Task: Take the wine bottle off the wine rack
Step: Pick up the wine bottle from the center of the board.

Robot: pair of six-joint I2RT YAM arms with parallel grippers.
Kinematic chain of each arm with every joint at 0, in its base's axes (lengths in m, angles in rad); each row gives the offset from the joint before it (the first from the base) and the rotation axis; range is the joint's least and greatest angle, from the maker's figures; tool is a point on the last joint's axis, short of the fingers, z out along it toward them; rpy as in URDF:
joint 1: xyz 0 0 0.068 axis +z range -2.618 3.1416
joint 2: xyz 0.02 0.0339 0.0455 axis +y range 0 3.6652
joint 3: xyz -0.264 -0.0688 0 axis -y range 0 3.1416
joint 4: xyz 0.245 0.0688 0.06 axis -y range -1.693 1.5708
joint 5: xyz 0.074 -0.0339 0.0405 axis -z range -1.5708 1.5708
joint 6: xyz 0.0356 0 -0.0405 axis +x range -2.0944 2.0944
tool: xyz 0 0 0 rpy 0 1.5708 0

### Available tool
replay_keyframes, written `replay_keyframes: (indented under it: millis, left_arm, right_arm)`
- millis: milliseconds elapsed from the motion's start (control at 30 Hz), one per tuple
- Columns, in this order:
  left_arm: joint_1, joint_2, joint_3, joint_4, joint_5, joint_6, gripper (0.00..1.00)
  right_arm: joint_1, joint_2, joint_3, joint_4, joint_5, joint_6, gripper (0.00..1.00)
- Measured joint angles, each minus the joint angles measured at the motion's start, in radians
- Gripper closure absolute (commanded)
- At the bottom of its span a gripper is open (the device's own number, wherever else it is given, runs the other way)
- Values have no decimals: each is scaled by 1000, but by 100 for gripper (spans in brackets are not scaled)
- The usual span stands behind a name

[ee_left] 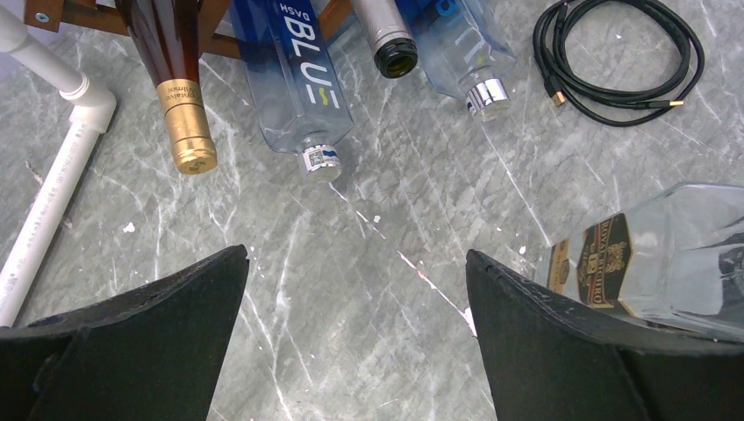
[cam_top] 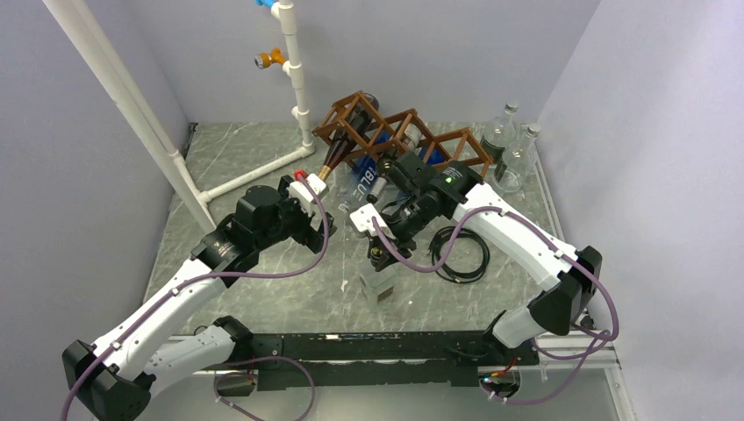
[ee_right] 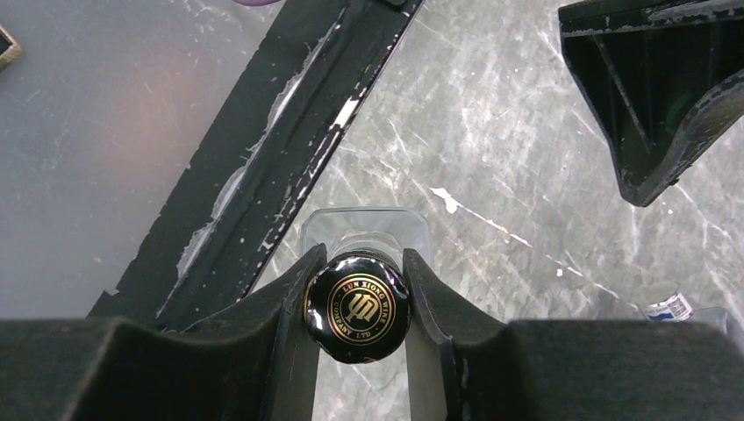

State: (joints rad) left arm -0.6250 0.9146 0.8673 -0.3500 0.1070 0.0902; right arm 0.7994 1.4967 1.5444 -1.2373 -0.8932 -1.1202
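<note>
Two tools, two different states. The right tool (ee_right: 361, 270) is clamped tight on the black cap (ee_right: 357, 309) of a clear bottle (ee_right: 364, 230). That bottle stands upright on the bench (ee_right: 526, 175), near the middle and apart from the wine rack (cam_top: 408, 114). The left tool (ee_left: 355, 254) is spread as wide as it goes, with nothing between its fingers.

What I take for the wine bottle (ee_left: 171, 53) is dark glass with a gold foil neck (ee_left: 189, 132). It lies in the rack's left cell at the far side, its neck sloping towards the near side, just left of a blue bottle (ee_left: 294, 79). The cap's lettering names a wine company, though, so the clear one may be the bottle meant; I cannot settle that.

The step in hand looks to be the right tool's hold on the cap. It grips only the very top of a tall glass bottle, so I would lift straight up and slowly, keeping the bottle plumb so it cannot swing or slip off. For the dark bottle, the left tool would have to shift left until the foil neck sits between its fingers, then draw along the cell's line.

The right wrist view alone shows the cap seated squarely between the fingers; from overhead the wrist hides that grip. The left wrist view lines up the bottle necks and a coiled cable (ee_left: 614, 61). Only the overhead view shows the whole rack and which cell holds what.
</note>
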Motion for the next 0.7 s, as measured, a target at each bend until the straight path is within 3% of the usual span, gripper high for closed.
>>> replay_keyframes:
  millis: [367, 700]
  left_arm:
    - [0, 0, 0, 0, 0, 1, 0]
    - [0, 0, 0, -1, 0, 1, 0]
  right_arm:
    - [-45, 11, 64, -107, 1, -19, 100]
    - [-260, -79, 60, -123, -61, -31, 100]
